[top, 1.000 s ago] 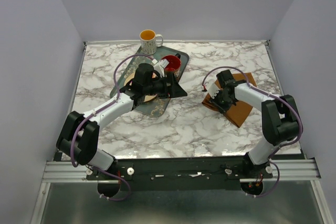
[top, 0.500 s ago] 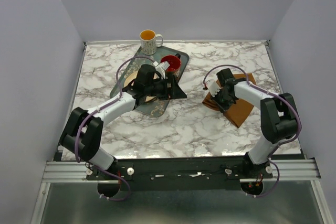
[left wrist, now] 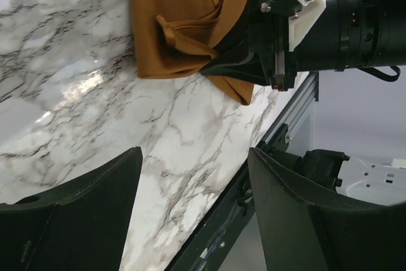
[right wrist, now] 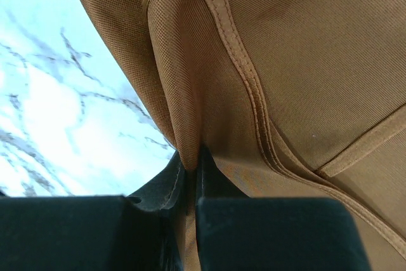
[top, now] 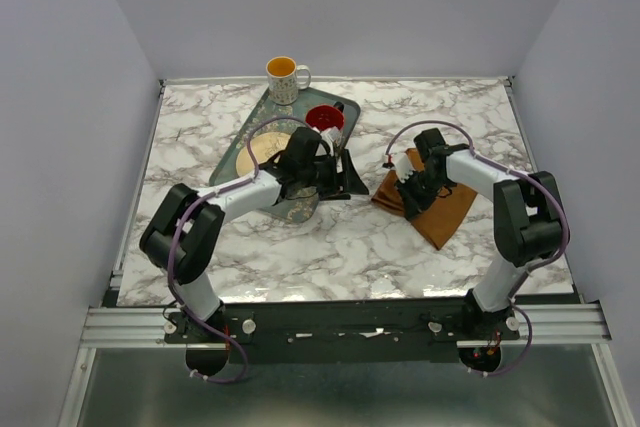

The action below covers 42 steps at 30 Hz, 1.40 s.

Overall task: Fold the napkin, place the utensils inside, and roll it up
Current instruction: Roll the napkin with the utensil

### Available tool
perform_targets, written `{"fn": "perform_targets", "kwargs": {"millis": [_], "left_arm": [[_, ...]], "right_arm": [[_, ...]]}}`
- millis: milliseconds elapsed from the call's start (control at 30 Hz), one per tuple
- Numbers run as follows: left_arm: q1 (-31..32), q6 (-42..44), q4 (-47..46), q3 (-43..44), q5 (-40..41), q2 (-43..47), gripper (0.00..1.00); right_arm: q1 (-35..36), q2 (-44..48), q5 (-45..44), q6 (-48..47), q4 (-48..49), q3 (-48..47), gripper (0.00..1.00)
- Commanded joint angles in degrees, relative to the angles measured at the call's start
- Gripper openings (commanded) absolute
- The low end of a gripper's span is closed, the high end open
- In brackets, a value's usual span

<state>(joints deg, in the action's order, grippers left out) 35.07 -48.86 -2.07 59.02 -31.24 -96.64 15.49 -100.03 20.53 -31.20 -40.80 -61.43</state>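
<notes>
Right wrist: right hand (right wrist: 190, 164) pinches napkin (right wrist: 292, 55) | top external: pinch hidden

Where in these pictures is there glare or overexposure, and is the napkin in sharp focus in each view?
Top external: even, soft light, no strong glare; the napkin is small but clear. Left wrist: bright glare on the marble table at upper left; the cloth is sharp. Right wrist: the marble is washed out to bluish white, the weave is sharp, and the right gripper is a dark, shadowed mass.
</notes>
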Motion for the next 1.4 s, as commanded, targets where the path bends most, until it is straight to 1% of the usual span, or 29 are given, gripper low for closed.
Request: {"fn": "perform_targets", "kwargs": {"millis": [0,33,167,300,333,400,567,700,800,833,867,967,1033,1200,1333,1367], "left_arm": [[4.20,-1.15,1.80,4.96,5.48,-3.46,0.75],[4.83,-1.41,1.71,4.96,6.45,-4.16,0.74],[6.76,-0.27,-0.13,2.86,9.53,-4.43,0.74],[7.99,3.85,0.30,0.57,12.34,-2.86,0.74],[8.87,4.64,1.00,0.30,14.35,-2.50,0.74],[9.05,4.57,1.97,0.74,14.02,-3.37,0.74],[9.05,0.00,1.45,2.32,11.82,-6.28,0.72],[9.05,2.27,3.65,3.73,13.05,-6.54,0.67],[9.05,5.17,2.60,1.89,13.31,-4.97,0.68],[9.05,7.62,2.68,1.45,13.58,-4.53,0.69],[9.05,8.68,3.03,1.10,13.84,-3.65,0.69],[9.05,12.11,6.01,1.44,15.33,-2.16,0.70],[9.05,12.47,7.16,1.44,15.34,-1.71,0.70],[9.05,11.77,7.51,0.57,15.42,0.13,0.70],[9.05,11.60,7.69,-0.14,15.95,1.19,0.70],[9.05,11.60,7.69,-0.40,15.95,1.28,0.70]], "right_arm": [[-1.16,-2.54,6.01,-0.53,-3.50,-1.41,0.01],[-1.33,-2.63,6.53,-0.53,-3.67,-1.41,0.01],[-2.21,-3.24,9.61,-0.79,-4.29,-1.67,0.01],[-2.74,-4.47,11.19,-1.14,-5.35,-3.43,0.01],[-2.83,-5.00,11.98,-1.06,-5.43,-3.78,0.01],[-2.83,-5.79,12.42,-0.97,-6.40,-4.66,0.01],[-2.92,-8.16,16.54,-0.26,-8.33,-6.86,0.01],[-3.18,-8.52,19.36,0.08,-7.99,-7.12,0.01],[-3.35,-9.21,21.29,2.80,-7.81,-8.26,0.01],[-3.44,-9.48,22.43,3.60,-7.72,-8.36,0.01],[-3.62,-9.74,25.32,5.26,-7.46,-8.53,0.01],[-3.80,-10.80,29.72,8.07,-6.58,-8.71,0.01],[-3.80,-11.06,31.14,9.22,-6.23,-8.10,0.01],[-3.80,-9.84,30.97,16.68,-2.54,-5.63,0.01],[-3.80,-9.92,33.43,19.85,-1.40,-4.05,0.01],[-3.71,-9.84,33.60,22.04,0.35,-2.83,0.01]]}}
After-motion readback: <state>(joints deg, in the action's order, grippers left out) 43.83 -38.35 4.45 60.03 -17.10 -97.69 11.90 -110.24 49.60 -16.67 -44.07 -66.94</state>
